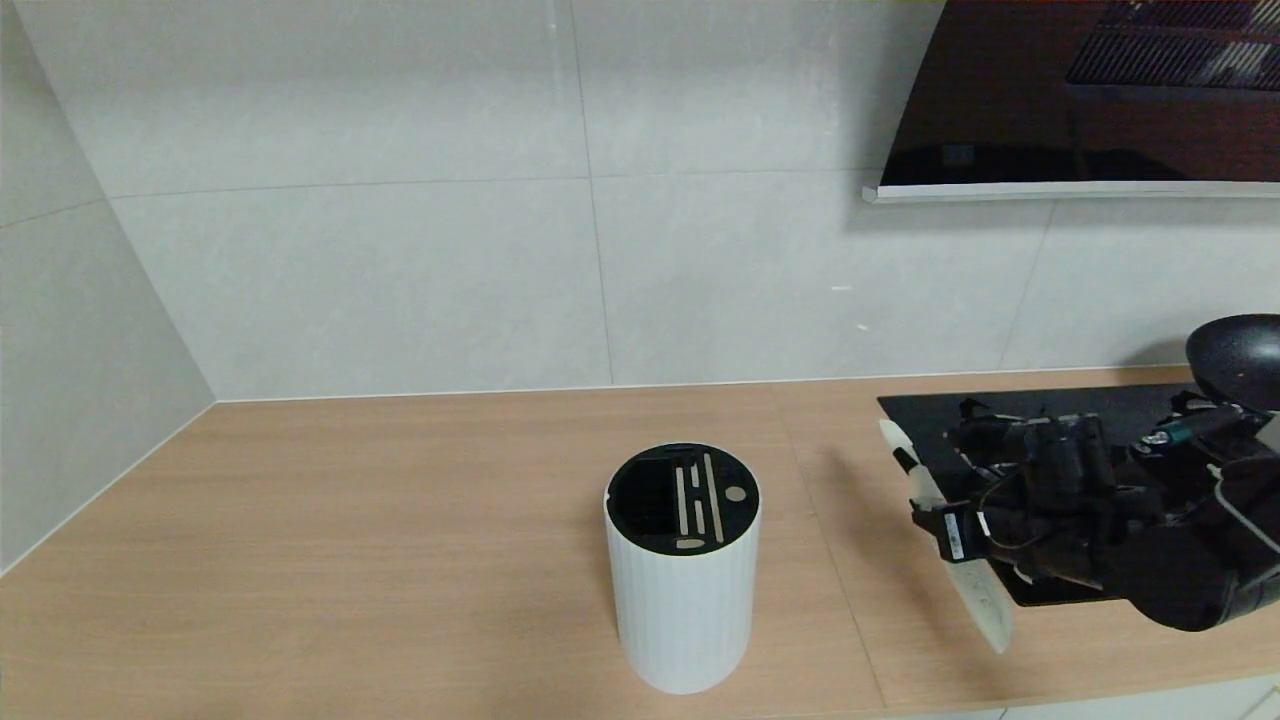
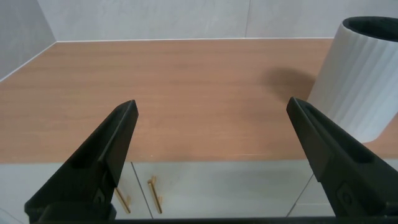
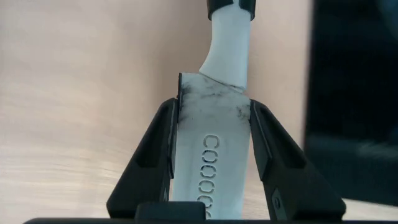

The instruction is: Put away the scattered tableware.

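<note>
Right hand (image 3: pixel 212 118) clamps knife (image 3: pixel 229 53) by smudged blade.

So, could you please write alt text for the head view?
The right hand holds a white knife over the wooden counter, beside a black cooktop. A white ribbed holder with a black slotted top stands upright at the counter's middle.
</note>
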